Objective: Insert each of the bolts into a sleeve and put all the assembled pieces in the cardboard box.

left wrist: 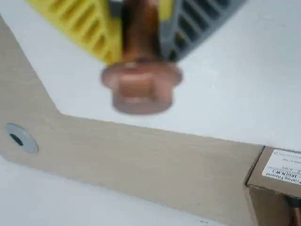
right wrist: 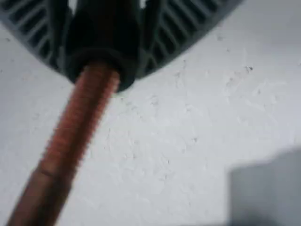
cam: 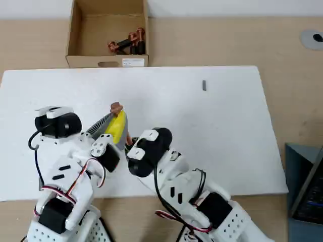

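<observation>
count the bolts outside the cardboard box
1: the copper bolt clamped in the left gripper, its threaded end in the black sleeve held by the right gripper. Others may be hidden.

White arms (cam: pixel 65 171), black motors (cam: pixel 60 125), red-black cables (cam: pixel 75 184); yellow, grey jaws.

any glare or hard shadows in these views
high view: even light, no glare on the white mat, mild shade inside the cardboard box; left wrist view: a soft sheen on the head of the bolt; right wrist view: a grey patch on the mat, likely a shadow, and the sleeve sits dark.
</observation>
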You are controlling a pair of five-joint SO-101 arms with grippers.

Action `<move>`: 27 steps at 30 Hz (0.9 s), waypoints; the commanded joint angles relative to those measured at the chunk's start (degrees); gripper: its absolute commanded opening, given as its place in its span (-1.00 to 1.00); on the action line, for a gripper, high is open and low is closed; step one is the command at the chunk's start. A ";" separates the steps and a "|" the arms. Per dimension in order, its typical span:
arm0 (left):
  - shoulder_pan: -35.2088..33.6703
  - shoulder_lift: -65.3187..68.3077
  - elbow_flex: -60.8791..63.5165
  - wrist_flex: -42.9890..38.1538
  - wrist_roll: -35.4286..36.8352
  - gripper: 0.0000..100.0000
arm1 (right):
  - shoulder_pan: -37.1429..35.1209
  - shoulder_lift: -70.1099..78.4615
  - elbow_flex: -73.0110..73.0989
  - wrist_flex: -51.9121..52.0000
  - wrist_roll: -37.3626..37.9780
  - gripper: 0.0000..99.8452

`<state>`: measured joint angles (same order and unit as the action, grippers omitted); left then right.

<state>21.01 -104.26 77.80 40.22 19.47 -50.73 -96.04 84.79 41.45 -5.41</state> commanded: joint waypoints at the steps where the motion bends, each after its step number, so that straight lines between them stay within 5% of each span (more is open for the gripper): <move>1: 1.14 -0.31 -0.09 -1.14 -0.62 -1.00 | -0.22 -0.75 -0.84 -1.93 0.35 -0.98; 16: 8.79 -0.31 -10.81 22.42 -0.62 -1.00 | -0.04 -0.75 -0.48 -2.02 0.35 -0.98; 27: 11.78 -0.22 -7.91 24.26 -0.88 -0.93 | -0.04 -0.75 -0.75 -2.02 0.35 -0.98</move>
<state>31.38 -104.26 70.59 64.13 18.77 -50.81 -96.04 84.79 41.45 -5.41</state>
